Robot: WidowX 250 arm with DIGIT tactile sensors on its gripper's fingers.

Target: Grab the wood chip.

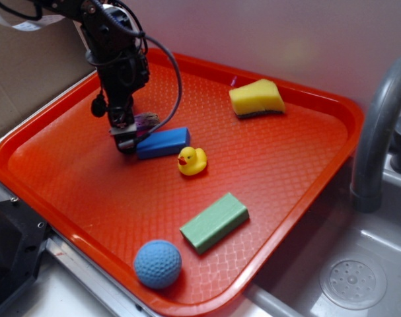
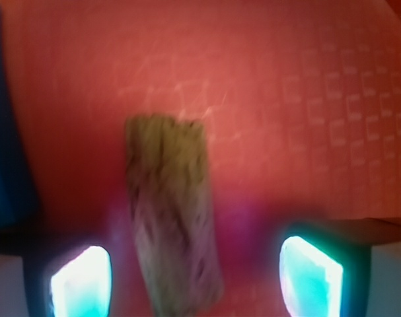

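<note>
The black pincer (image 1: 126, 140) hangs low over the red textured plastic tray (image 1: 74, 178) with its jaws spread apart; the rough brown-grey wood chip (image 2: 174, 218) lies flat on the tray between the two fingers (image 2: 81, 281) — ungripped, just beside the blue rectangular block (image 1: 163, 142).

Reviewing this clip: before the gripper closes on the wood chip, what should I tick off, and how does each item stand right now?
1. Wood chip lies between the fingertips: ok.
2. Gripper open wide enough, gaps either side of the chip: ok.
3. Blue block outside the jaws, off to one side: ok.
4. Gripper low enough over the red tray to pinch: cannot tell.
5. Rubber duck clear of the gripper: ok.
</note>
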